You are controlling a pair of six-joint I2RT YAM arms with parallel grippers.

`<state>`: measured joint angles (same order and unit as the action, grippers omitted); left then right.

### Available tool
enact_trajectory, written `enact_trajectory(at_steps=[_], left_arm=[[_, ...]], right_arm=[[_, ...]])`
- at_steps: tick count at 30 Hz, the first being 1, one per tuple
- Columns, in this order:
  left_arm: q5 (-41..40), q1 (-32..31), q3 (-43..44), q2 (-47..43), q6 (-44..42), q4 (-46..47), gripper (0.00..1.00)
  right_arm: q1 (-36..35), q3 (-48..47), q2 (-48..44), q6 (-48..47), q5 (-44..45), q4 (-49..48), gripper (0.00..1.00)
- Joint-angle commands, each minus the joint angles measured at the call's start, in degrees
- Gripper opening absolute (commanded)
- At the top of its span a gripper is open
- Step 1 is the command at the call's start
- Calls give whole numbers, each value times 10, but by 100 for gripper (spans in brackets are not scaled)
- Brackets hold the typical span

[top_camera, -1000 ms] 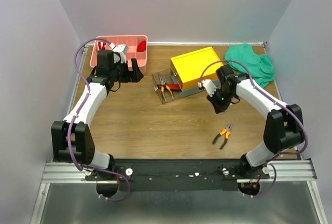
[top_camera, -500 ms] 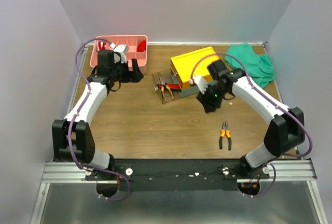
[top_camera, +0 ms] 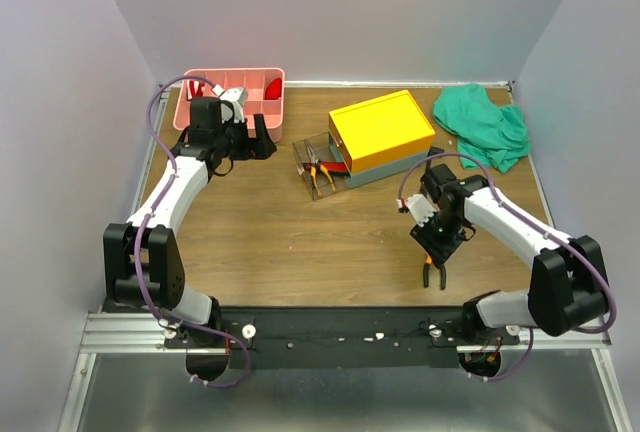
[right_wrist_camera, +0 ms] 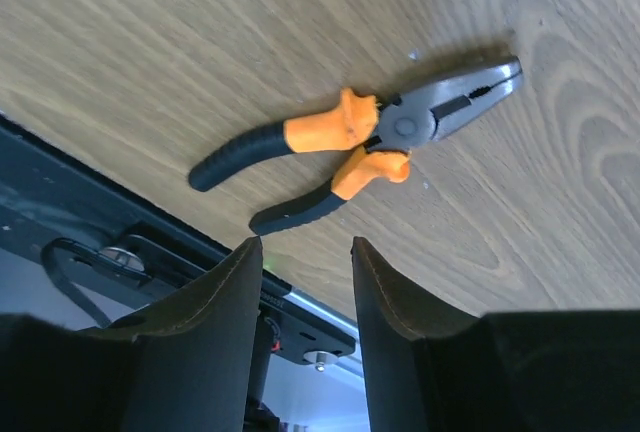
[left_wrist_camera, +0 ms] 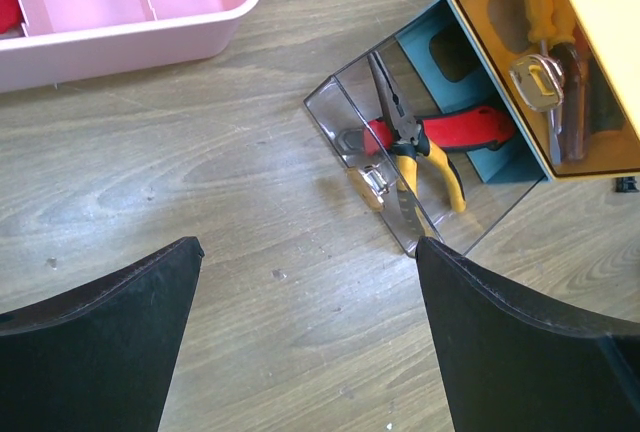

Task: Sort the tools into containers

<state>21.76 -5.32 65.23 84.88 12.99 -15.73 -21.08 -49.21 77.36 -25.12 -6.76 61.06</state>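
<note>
Two prs orange-black pliers: loose pair (right_wrist_camera: 370,147) flat on table (right_wrist_camera: 200,32) by front edge, under right gripper (right_wrist_camera: 300,292), fingers part-spread, empty; second pair (left_wrist_camera: 412,147) in toolbox (top_camera: 382,132) clear drawer (left_wrist_camera: 330,112). Left gripper (left_wrist_camera: 310,352) spread wide, empty, nr pink tray (left_wrist_camera: 130,22).

Bright, even light from overhead; faint soft shadows under the arms (top_camera: 170,187) on the wooden table (top_camera: 300,242). Wrist views sharp, the black fingers (right_wrist_camera: 200,342) dark and featureless.

no writing, label, brand or number is legible on anything here.
</note>
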Motion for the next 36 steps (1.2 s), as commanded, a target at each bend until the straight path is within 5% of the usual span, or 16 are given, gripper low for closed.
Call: enact_trajectory(at_steps=[1, 15, 19, 23, 26, 30, 34, 36], left_arm=[[14, 3, 17, 1, 5, 9, 99], [-2, 2, 5, -19, -13, -7, 99], [-1, 2, 12, -13, -13, -7, 99], [1, 2, 17, -7, -7, -4, 99], [-2, 2, 20, -5, -9, -4, 99], [-8, 2, 16, -9, -15, -6, 99], [-9, 4, 10, -9, -16, -7, 99], [-9, 6, 10, -8, -16, -6, 99]], right_arm=[[17, 11, 34, 4, 38, -42, 47], [24, 0, 156, -23, 52, -118, 43], [24, -16, 171, -22, 35, -135, 31], [16, -19, 184, 9, 65, -155, 45], [4, 1, 170, 2, 96, -167, 46], [2, 39, 171, -10, 111, -190, 34], [2, 44, 159, -12, 104, -199, 6], [2, 22, 143, -11, 85, -182, 1]])
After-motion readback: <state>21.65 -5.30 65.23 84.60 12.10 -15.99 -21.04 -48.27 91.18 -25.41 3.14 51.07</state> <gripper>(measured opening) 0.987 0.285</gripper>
